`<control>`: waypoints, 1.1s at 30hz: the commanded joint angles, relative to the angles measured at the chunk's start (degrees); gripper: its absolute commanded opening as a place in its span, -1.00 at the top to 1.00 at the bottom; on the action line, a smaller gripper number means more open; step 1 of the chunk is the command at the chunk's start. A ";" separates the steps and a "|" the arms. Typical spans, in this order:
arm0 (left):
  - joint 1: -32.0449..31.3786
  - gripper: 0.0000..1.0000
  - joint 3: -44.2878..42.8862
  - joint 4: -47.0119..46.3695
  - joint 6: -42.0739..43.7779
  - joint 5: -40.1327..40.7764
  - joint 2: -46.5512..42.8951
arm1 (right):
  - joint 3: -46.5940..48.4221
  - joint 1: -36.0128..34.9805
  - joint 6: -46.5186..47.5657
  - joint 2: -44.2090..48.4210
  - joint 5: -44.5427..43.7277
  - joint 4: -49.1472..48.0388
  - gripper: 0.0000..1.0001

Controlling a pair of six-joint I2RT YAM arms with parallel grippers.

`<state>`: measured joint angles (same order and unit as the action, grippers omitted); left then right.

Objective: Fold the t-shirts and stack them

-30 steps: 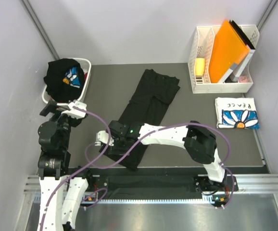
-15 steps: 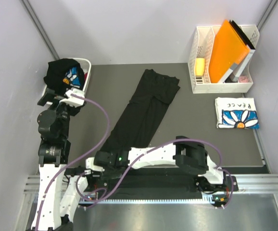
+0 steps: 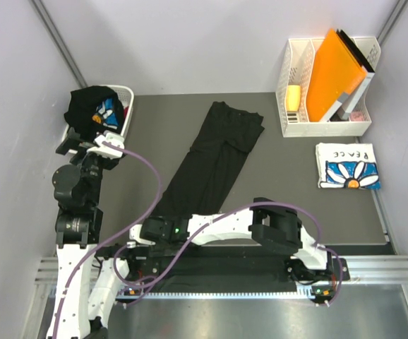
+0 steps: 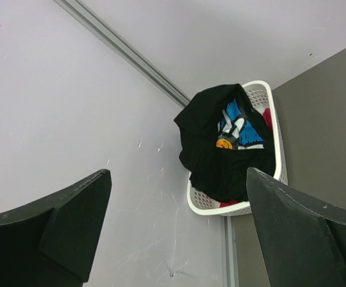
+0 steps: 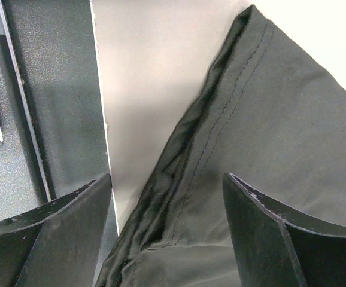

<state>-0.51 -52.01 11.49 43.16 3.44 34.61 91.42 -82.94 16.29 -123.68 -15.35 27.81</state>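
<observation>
1. T-shirts, overhead view: long black tee (image 3: 214, 162) laid out as a diagonal strip at centre frame; printed black tee (image 3: 91, 113) heaped in the laundry basket (image 3: 128, 106), upper left; folded white daisy tee (image 3: 347, 167) at right. Right gripper (image 3: 142, 236) low at the strip's near end, lower left of centre; left gripper (image 3: 77, 145) just below the basket.
2. Left wrist view: left gripper (image 4: 177, 176) spread wide, holding nothing; printed black tee (image 4: 221, 161) bulging over the laundry basket (image 4: 212, 205), centre frame. Soft and light, likely to trail and unfold when lifted; best pinched at a high fold.
3. Right wrist view: right gripper (image 5: 166, 179) parted and released, straddling the stitched hem corner of the long black tee (image 5: 269, 137) on the table (image 5: 155, 72). Limp, thin cloth; best taken at the doubled hem corner, fingers pressed to the surface.
</observation>
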 commanded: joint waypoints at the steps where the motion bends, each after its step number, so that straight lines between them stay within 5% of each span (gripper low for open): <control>1: 0.16 -0.97 -0.29 -4.19 -0.53 -1.60 -0.25 | -0.89 3.74 0.49 0.28 -3.63 -2.41 -0.46; 33: 0.16 -0.95 -0.29 -7.27 -1.06 -5.11 2.92 | 2.27 5.07 1.37 7.31 0.94 1.54 -0.47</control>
<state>-0.51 -51.99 7.49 43.16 -0.40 37.76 91.20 -79.77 16.91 -120.81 -10.90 29.71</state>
